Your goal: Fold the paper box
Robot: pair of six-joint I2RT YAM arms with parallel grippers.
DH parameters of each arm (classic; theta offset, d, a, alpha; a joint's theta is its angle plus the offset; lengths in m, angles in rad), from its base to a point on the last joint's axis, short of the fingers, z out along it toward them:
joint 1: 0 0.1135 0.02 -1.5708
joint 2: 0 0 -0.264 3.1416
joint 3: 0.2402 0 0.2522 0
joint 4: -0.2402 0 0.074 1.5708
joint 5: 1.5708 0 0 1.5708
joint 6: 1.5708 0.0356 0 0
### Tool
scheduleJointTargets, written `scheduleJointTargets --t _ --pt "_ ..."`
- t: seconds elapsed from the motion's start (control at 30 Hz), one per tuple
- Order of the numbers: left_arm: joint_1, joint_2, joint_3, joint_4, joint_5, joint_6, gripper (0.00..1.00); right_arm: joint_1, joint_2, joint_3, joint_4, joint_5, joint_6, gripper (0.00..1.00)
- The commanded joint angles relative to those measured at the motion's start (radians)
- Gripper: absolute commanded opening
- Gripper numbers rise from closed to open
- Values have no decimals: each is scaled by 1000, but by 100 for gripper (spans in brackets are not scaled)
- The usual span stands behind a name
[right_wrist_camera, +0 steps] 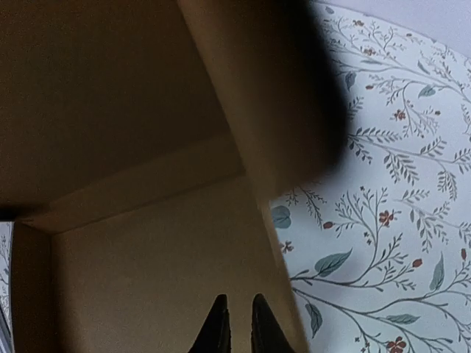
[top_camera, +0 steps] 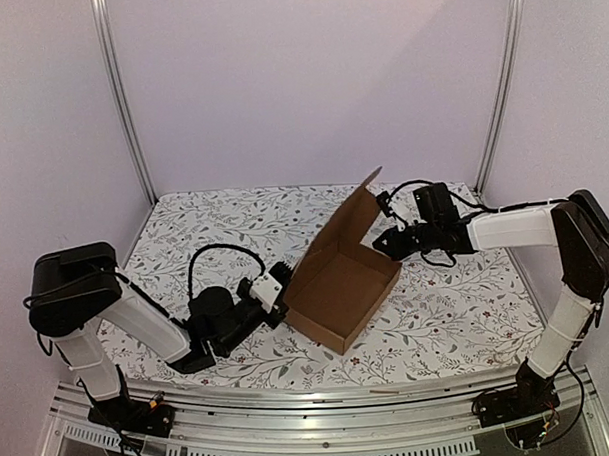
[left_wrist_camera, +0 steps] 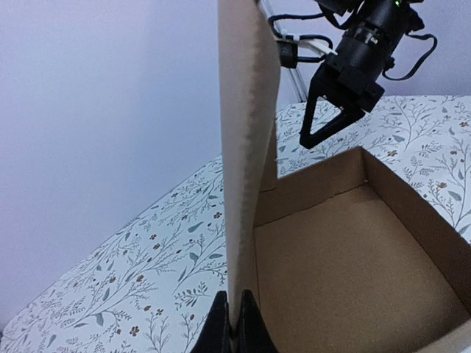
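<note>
Holding the box [top_camera: 342, 287] mid-table: the tray is formed and the lid flap [top_camera: 349, 211] stands upright along its far-left side. The left claw [left_wrist_camera: 235, 323] is clamped on the near end of that upright panel. We read that as an anchor, so the box doesn't skate on the table [top_camera: 458, 313] while the other arm works.

The right claw [top_camera: 382, 245] hovers just over the far-right wall, near the lid's free corner. Its tips are nearly together with nothing between them, but they're not fully closed. Probably set to draw back from the box.

Room: nothing inside the tray, and bare tabletop shows to the right and in front. Watch the lid's swing path, since the right claw sits close to it and the left grip pins one end.
</note>
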Motion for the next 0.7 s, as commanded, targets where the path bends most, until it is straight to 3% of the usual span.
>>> scheduleJointTargets --t 0.0,0.17,0.33,0.47,0.67 --pt "3 -23 -33 -20 -69 63 0 -17 -29 13 -342 -102 -49 14" --pt "7 -52 -53 -53 -13 60 0 -121 -117 33 -572 -173 -202 25" --pt "9 -75 -60 -103 22 60 0 -289 -201 63 -682 -235 -307 33" --pt "11 -101 -48 -161 50 71 0 -373 -185 206 -761 -327 -353 37" --pt "42 -148 -40 -213 98 50 0 -354 -86 469 -862 -387 -432 50"
